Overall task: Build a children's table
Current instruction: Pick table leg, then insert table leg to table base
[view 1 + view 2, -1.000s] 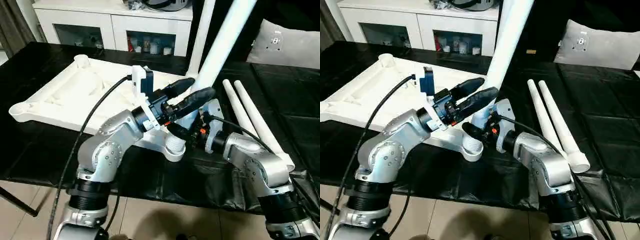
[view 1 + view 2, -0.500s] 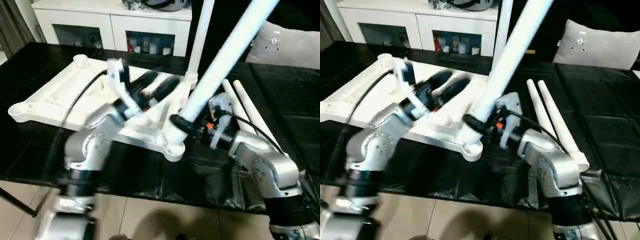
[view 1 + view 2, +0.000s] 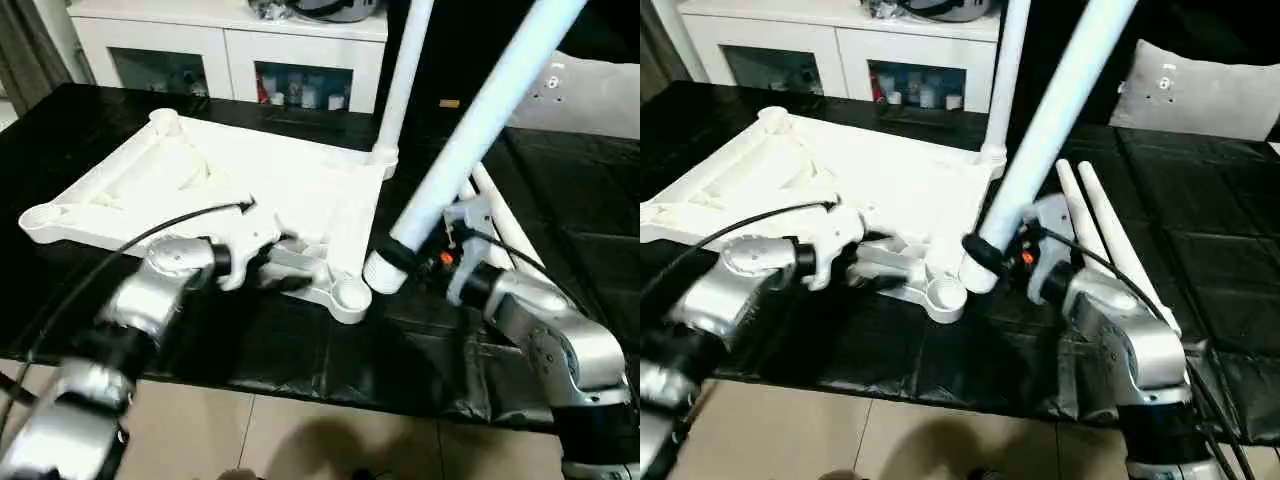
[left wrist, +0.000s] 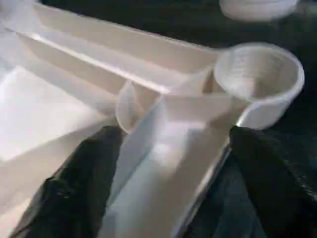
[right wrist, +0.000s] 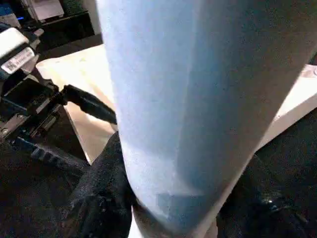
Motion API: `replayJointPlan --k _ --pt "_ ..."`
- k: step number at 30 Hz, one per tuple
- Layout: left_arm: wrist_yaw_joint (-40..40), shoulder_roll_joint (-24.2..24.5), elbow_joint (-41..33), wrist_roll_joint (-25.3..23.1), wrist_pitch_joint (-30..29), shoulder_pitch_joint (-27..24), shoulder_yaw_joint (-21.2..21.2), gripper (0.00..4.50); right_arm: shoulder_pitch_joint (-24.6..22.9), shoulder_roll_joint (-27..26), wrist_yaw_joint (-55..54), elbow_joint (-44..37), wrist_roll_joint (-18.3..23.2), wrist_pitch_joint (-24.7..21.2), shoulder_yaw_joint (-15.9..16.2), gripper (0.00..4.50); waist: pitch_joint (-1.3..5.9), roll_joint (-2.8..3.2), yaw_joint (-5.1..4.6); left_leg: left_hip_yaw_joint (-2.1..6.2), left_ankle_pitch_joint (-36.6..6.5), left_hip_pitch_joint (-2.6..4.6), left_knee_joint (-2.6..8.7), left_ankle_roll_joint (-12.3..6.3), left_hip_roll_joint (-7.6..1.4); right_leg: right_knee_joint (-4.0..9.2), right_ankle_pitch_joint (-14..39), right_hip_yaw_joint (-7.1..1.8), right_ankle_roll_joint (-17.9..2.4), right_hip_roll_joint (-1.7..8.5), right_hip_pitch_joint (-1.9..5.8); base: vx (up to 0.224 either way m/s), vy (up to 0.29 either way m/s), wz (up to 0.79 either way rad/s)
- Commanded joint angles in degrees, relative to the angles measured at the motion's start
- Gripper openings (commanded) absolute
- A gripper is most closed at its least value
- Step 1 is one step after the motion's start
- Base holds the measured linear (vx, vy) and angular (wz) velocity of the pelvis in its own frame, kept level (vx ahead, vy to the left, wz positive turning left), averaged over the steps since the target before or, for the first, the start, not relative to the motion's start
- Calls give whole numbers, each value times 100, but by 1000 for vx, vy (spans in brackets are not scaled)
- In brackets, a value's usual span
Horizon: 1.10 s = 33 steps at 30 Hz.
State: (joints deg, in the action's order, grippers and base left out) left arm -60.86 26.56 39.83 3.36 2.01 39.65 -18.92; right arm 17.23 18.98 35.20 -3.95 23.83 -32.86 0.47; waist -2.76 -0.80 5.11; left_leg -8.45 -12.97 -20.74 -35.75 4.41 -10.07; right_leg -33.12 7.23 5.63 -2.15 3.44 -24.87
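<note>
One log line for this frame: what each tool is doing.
left tool: open, straddling tabletop rib near corner socket | right tool: gripping tilted leg beside socket

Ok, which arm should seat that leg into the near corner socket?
Right, probably. The right end effector already grips the tilted leg, its thick end just beside the near corner socket. The left end effector stands open astride the tabletop rib by that socket, placed to steady it.
</note>
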Motion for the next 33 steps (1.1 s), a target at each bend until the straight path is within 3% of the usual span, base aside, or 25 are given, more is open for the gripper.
replayJointPlan --k 1,6,11,22,27,33 --pt "-163 9 293 -184 213 201 -108 346 8 74 -15 -128 -56 38 -69 187 422 49 9 18 -414 8 451 -138 -210 388 2041 -290 -388 480 476 0 0 0" --pt "-235 -107 997 -527 637 513 -301 302 -24 125 -6 -152 -65 36 -51 187 411 52 15 23 -503 28 461 -132 -218 413 2181 -284 -392 488 484 0 0 0" --pt "-587 -191 1329 -578 763 658 -340 268 -50 163 -8 -176 -76 20 -37 187 367 45 -4 25 -849 91 480 -86 -198 549 3027 -246 -163 511 486 0 0 0" --pt "-630 -306 1893 -892 1135 740 -378 186 -97 222 -17 -226 -68 -16 -4 187 397 34 4 39 -667 73 487 -143 -234 484 2604 -258 -301 516 494 0 0 0" --pt "-841 -231 1882 -1096 986 721 -545 150 -56 229 -24 -192 -97 -23 44 187 391 5 3 32 -615 66 489 -161 -238 465 2525 -271 -378 523 497 0 0 0" --pt "-1358 -134 1566 -1159 864 573 -644 107 9 252 -8 -164 -123 -23 72 187 387 20 -5 30 -601 70 494 -149 -241 463 2544 -283 -405 538 498 0 0 0"
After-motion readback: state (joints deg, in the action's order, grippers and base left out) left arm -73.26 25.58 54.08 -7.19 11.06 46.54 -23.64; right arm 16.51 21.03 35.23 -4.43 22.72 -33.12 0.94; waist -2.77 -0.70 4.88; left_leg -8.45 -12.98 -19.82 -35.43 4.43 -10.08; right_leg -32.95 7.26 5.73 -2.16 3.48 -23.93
